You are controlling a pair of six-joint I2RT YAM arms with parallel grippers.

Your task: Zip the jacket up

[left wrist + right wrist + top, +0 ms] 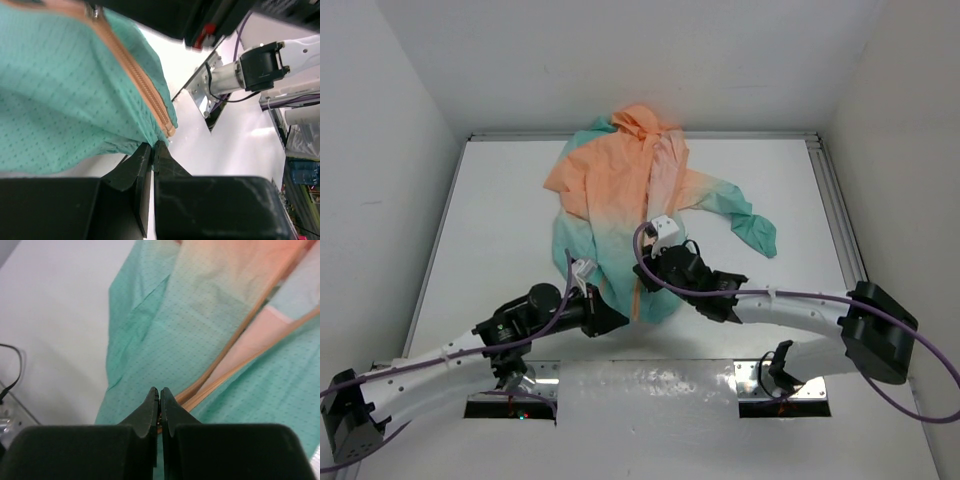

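The jacket [620, 190] lies spread on the white table, hood at the far end, teal bottom toward the arms. My left gripper [617, 318] is shut on the teal bottom hem right at the lower end of the orange zipper [145, 90]; in the left wrist view its tips [152, 146] pinch the cloth. My right gripper [650, 272] is shut on the zipper pull a little above the hem; in the right wrist view its tips [160, 392] are closed. Beyond them the two zipper tracks [235, 357] part and show pale pink lining [250, 337].
A sleeve with a teal cuff [757, 232] lies out to the right. Metal base plates [650, 385] sit along the near edge. White walls enclose the table, with a rail [835, 215] on the right. The right arm's motor [260, 62] shows in the left wrist view.
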